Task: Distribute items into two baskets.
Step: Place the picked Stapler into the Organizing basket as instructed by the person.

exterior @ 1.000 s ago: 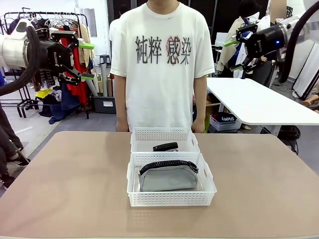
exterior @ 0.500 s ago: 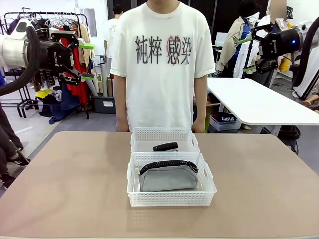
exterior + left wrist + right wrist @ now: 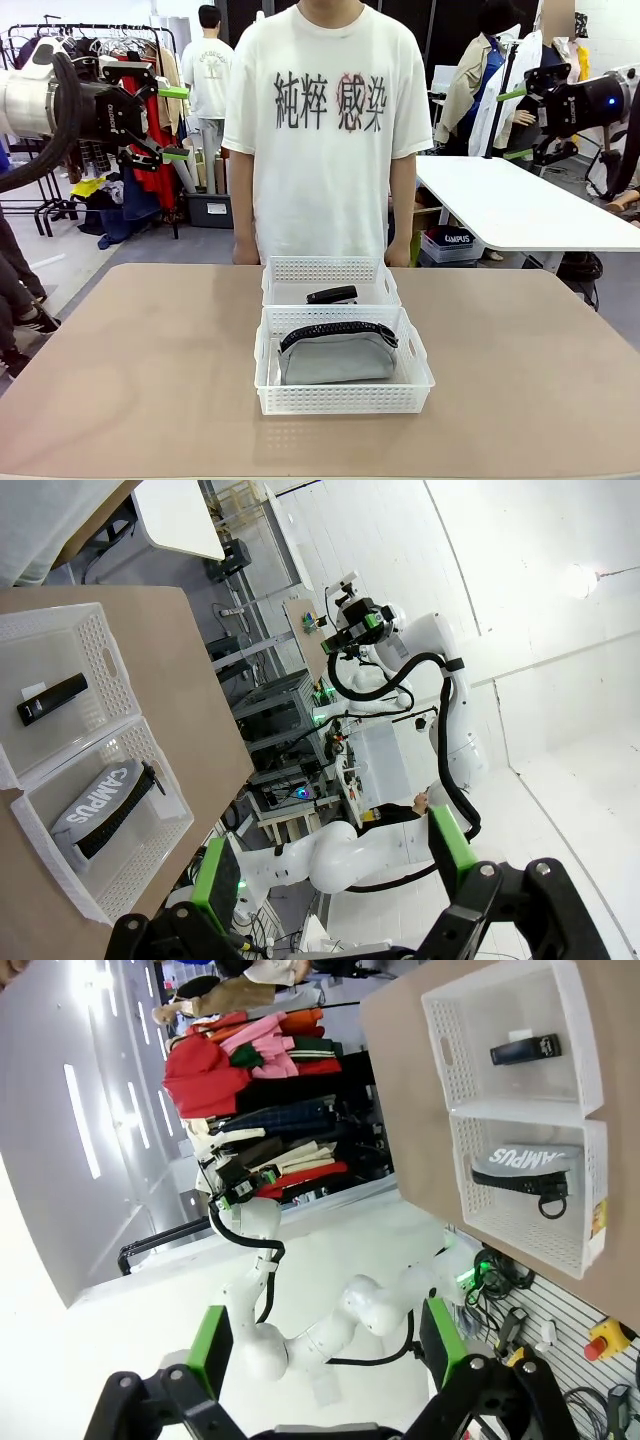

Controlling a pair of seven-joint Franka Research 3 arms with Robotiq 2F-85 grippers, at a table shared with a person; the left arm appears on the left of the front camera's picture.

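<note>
CAMPUS on the pouch, characters on the shirt
The grey pouch reads "CAMPUS"; the person's white T-shirt shows "純粹感染"; a box under the far white desk also says "CAMPUS".

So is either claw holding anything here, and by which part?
Nothing is held. The left claw and right claw hang open above the table; the soft grey fabric pouch and small black stapler lie in baskets.

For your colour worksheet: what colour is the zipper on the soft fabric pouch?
Black, along the top of the soft grey fabric pouch; the front view shows it best.
</note>
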